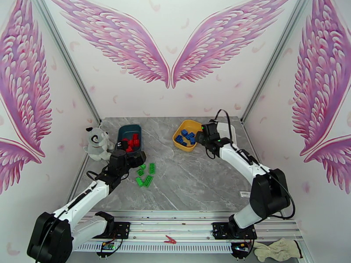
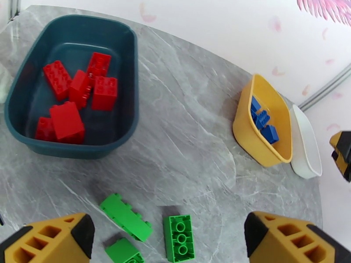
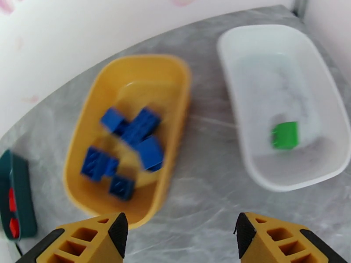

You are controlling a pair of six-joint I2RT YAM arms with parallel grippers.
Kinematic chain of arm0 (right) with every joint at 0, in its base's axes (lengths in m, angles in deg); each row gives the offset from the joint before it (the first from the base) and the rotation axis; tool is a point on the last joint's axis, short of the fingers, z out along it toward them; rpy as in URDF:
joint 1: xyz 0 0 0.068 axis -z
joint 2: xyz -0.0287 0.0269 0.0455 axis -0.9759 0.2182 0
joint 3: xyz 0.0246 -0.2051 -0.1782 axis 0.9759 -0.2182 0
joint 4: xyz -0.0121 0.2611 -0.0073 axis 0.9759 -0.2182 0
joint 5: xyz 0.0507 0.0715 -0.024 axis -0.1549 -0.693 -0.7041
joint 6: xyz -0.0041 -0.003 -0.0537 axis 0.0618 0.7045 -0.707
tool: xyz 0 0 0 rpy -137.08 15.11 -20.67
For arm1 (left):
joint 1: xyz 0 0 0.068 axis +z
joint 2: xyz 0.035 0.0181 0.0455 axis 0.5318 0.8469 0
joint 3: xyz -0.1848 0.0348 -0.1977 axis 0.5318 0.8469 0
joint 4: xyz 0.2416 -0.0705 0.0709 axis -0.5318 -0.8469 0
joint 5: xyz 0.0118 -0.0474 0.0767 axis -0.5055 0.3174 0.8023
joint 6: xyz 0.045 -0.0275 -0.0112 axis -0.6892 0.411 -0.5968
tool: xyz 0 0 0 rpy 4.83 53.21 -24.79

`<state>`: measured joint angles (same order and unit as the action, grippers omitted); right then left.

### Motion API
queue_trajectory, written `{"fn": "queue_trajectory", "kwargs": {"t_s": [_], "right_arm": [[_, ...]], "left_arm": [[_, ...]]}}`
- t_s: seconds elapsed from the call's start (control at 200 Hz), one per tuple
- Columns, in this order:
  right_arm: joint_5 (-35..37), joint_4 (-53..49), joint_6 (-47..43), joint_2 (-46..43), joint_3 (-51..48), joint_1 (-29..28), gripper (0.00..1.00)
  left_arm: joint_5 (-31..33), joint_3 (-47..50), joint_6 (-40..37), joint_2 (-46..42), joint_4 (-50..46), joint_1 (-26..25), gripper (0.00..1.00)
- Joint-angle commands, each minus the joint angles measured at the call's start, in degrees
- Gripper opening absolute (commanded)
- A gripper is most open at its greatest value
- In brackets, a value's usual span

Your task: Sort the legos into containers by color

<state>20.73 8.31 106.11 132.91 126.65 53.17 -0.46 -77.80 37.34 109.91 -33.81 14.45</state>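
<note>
Jaws stand wide and empty: left jaws above green legos (image 2: 178,236), right jaws by yellow tray (image 3: 186,95).

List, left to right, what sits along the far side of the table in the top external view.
plush dog → dark teal tray holding red legos → yellow tray holding blue legos → white tray, partly behind the right arm

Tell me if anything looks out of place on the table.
Nothing is misfiled. A few green legos lie loose on the table near the teal tray, unsorted, and a plush dog sits beside that tray, unrelated to sorting.
</note>
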Motion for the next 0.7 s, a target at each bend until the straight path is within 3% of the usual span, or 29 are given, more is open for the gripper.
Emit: {"fn": "queue_trajectory", "kwargs": {"t_s": [0.0,0.3,0.48,0.695], "right_arm": [[-0.38,3.35,-3.79,0.89,-1.83,-6.41,0.74],[-12.98,3.85,-11.94,13.57,5.72,-21.38,0.72],[-13.11,0.82,-14.94,22.56,15.64,-28.52,0.67],[-13.00,-2.91,-16.29,31.80,26.52,-31.38,0.63]], "left_arm": [[-0.89,1.65,1.27,-2.48,-0.80,2.50,0.96],[-5.79,4.32,4.24,-2.63,0.71,12.18,0.97],[-9.40,6.35,6.58,-0.71,3.43,18.26,0.96],[-12.63,8.37,8.50,-1.45,5.28,23.22,0.97]]}}
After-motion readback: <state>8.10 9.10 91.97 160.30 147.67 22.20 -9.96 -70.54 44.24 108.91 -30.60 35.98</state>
